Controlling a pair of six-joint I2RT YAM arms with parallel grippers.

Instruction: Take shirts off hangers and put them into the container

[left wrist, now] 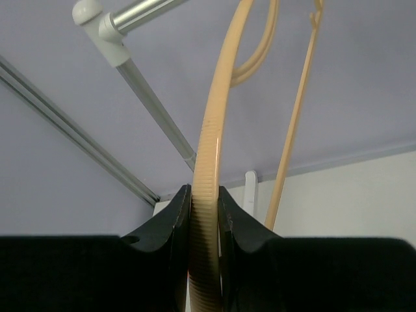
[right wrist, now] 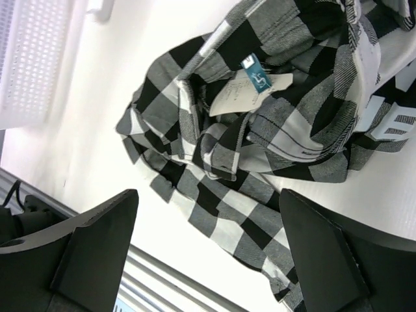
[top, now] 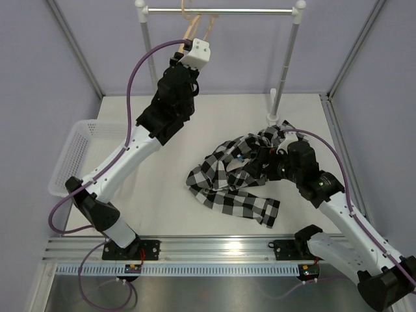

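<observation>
1. Black-and-white checked shirt [top: 234,179] lies crumpled on the table [top: 162,208], fully off the hanger and not in the basket yet. One sleeve trails toward the near edge.
2. Right gripper [right wrist: 208,227] sits at the shirt's right end, well above the cloth. Fingers are spread wide with nothing between them. The wrist view looks down on bunched folds and a paper tag [right wrist: 250,91].
3. White mesh basket [top: 73,156] is well to the left of the shirt, at the table's left edge. No cloth is visible in the part that shows.
4. Left gripper [left wrist: 205,221] is up behind the shirt, fingers clamped on the tan hanger [left wrist: 211,130]. The hanger is bare and hangs under the metal rail [top: 221,10].
5. Step in hand, my read: the shirt is off, and the carry to the basket has not begun.
6. Next move probably calls for the right fingers to drop onto a thick fold near the collar and close firmly. Then lift high enough for the sleeves to clear the table and swing left over the basket rim.
7. Loose cloth may slip or drag, so a bunched grip looks safer than a single layer.
</observation>
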